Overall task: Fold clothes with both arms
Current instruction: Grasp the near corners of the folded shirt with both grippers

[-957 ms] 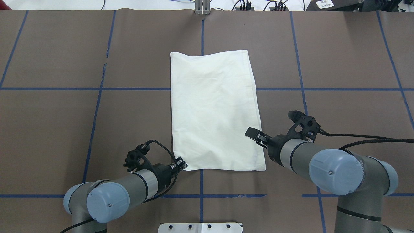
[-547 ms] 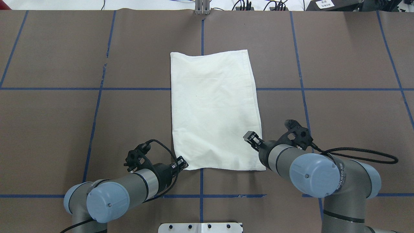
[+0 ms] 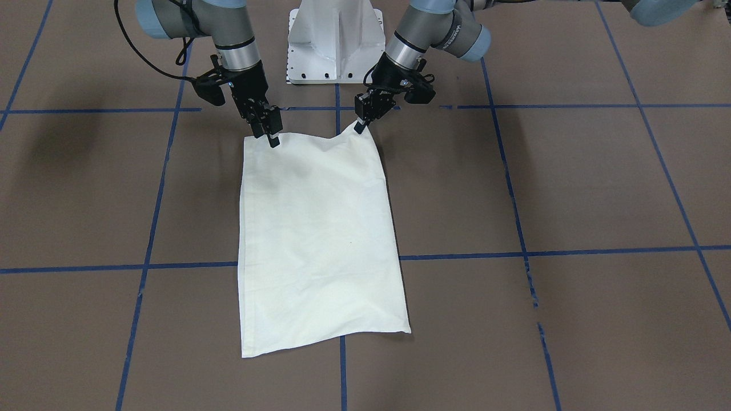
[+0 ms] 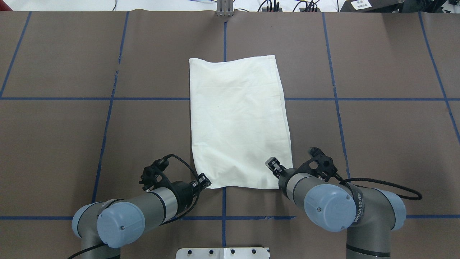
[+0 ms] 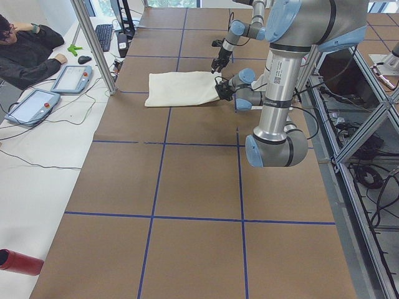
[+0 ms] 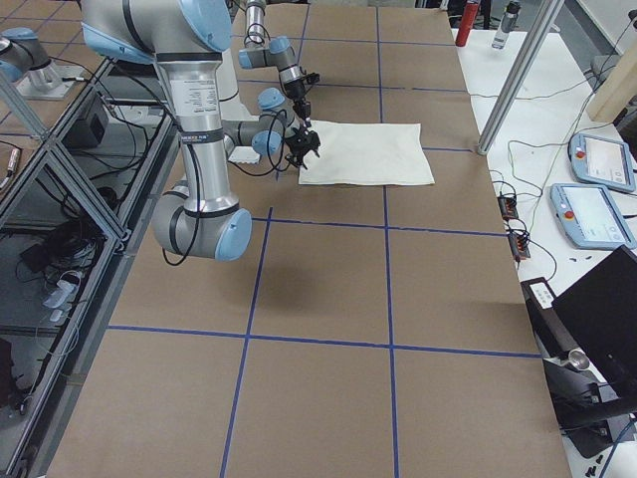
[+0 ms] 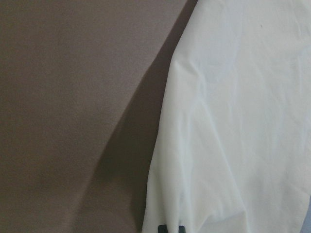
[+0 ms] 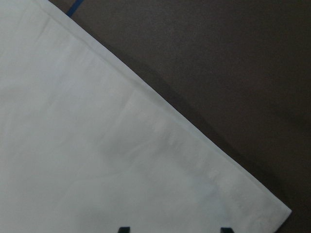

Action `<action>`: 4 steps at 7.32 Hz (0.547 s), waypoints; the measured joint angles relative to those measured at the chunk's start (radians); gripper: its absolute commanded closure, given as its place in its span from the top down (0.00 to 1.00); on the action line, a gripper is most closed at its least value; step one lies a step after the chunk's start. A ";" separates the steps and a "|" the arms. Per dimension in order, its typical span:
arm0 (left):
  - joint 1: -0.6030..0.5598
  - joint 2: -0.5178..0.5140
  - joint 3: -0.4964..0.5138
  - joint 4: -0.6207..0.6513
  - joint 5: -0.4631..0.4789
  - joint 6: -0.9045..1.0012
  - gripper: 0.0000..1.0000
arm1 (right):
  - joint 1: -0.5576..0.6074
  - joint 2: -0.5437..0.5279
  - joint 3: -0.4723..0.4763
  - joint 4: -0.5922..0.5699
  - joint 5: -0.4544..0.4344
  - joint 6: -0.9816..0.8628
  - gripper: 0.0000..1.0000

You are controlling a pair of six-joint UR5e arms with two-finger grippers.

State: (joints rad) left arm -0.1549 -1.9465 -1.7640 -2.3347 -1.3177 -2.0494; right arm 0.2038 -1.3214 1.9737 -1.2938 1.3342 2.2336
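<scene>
The cream-white shirt [image 4: 237, 118] lies folded into a plain rectangle on the brown table [image 4: 377, 126]; no print shows. My left gripper [image 4: 204, 182] is shut on the near-left corner of the shirt. In the front view the left gripper [image 3: 360, 124] holds that corner pulled up into a small peak. The left wrist view shows the lifted cloth [image 7: 243, 121] and its shadow. My right gripper [image 4: 272, 164] is open just above the near-right corner. In the right wrist view its fingertips [image 8: 125, 229] stand apart over the hemmed cloth [image 8: 97, 145].
The white pedestal base [image 3: 334, 40] stands just behind both grippers. Blue tape lines [image 4: 107, 98] grid the table. In the left view an operator [image 5: 25, 50], pendants [image 5: 72, 78] and a metal post [image 5: 93, 43] are at the far side.
My right arm has swung back and inward from beside the shirt's right edge to its near-right corner. The left gripper has stayed at the near-left corner.
</scene>
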 measured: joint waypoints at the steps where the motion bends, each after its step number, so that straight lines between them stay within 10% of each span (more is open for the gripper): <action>1: -0.001 0.000 0.000 0.000 0.000 0.000 0.00 | -0.016 -0.001 -0.003 -0.005 -0.017 0.001 0.70; 4: -0.001 0.000 -0.006 0.000 0.000 0.000 0.00 | -0.033 0.000 -0.040 -0.007 -0.048 0.000 0.70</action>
State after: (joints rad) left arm -0.1564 -1.9464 -1.7699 -2.3347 -1.3177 -2.0494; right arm 0.1705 -1.3210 1.9339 -1.3013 1.2858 2.2337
